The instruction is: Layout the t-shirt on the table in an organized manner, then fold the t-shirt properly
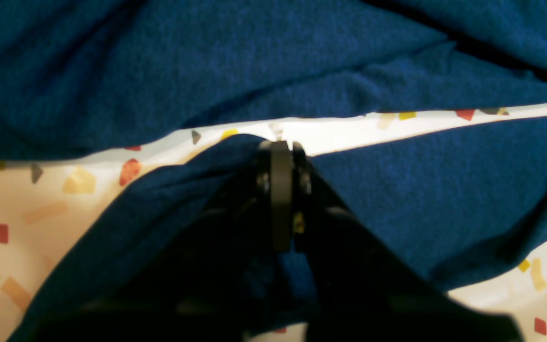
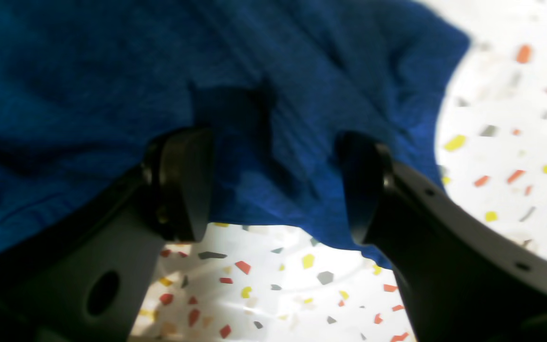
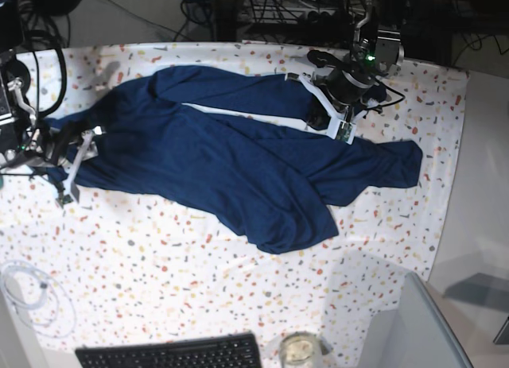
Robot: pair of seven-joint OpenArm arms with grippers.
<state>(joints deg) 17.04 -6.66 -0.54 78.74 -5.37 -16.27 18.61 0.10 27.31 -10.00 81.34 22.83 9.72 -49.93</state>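
Base view: t-shirt (image 3: 231,165) spread crookedly across upper middle of table (image 3: 199,280), rumpled, one flap hanging toward lower centre, another reaching right edge of the cloth. Sleeves and collar hard to pick out among the folds.

Upper right of base view: left gripper (image 3: 324,114) down on the shirt's upper edge; fingertips lost against dark fabric there. Left wrist view, centre: left gripper (image 1: 280,147) clenched, jaws pressed together with a fold of t-shirt (image 1: 397,190) pinched at the tip. Lower part of that view black, gripper body blocking all beneath. Narrow strip of table (image 1: 41,213) visible between two folds.

Left edge of base view: right gripper (image 3: 73,157) at the shirt's far left end, partly merged with dark cloth and cables. Right wrist view: right gripper (image 2: 276,185) released, jaws well apart, t-shirt (image 2: 112,71) edge lying between the two pads (image 2: 185,180) but not squeezed. Whether fabric touches either pad: cannot tell, blurred. Table (image 2: 278,285) visible below the hem.

Bottom of base view: black keyboard (image 3: 171,354) cut off by frame; glass jar (image 3: 298,350) beside it, also cut off. Coiled clear tubing (image 3: 28,292) at lower left.
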